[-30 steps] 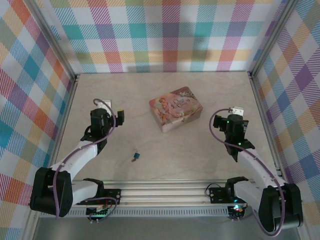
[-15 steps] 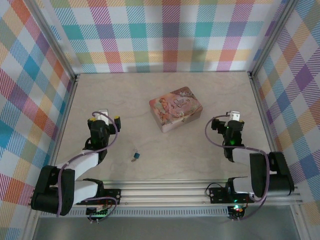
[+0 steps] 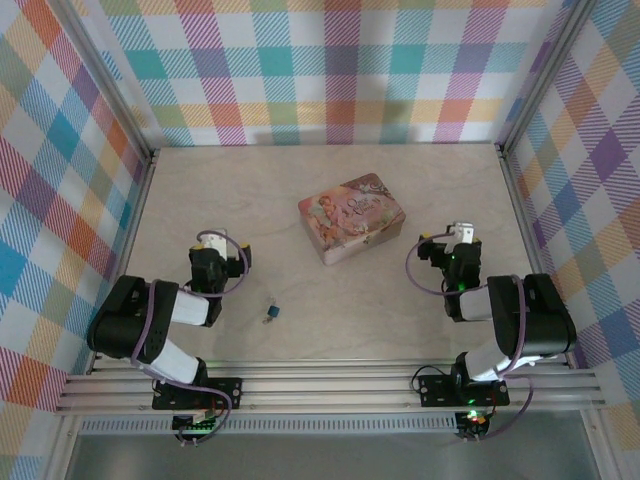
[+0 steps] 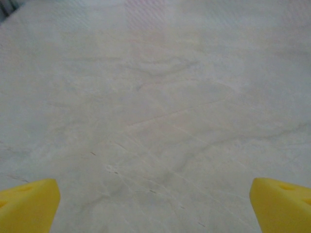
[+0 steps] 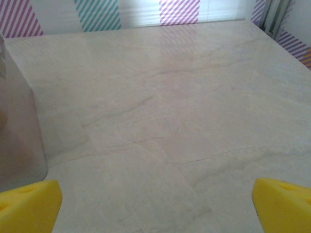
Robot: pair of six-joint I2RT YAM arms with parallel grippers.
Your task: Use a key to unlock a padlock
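The padlock [image 3: 270, 313] lies on the pale table [image 3: 300, 190] toward the near edge, a tiny brass thing with a bluish part, too small to make out any key. It sits alone, touched by nothing. Farther back and to its right stands a pink picture-printed tin [image 3: 352, 217], well apart from it.

The left gripper [image 3: 220, 243] is low over the table to the padlock's left, near but not touching. Its yellow fingertips [image 4: 26, 204] are spread wide with bare tabletop between them. The right gripper [image 3: 461, 232] is just right of the tin, likewise released. Its fingertips [image 5: 282, 201] are wide apart and grasp nothing, with the tin's blurred side [image 5: 14, 131] close at its left.
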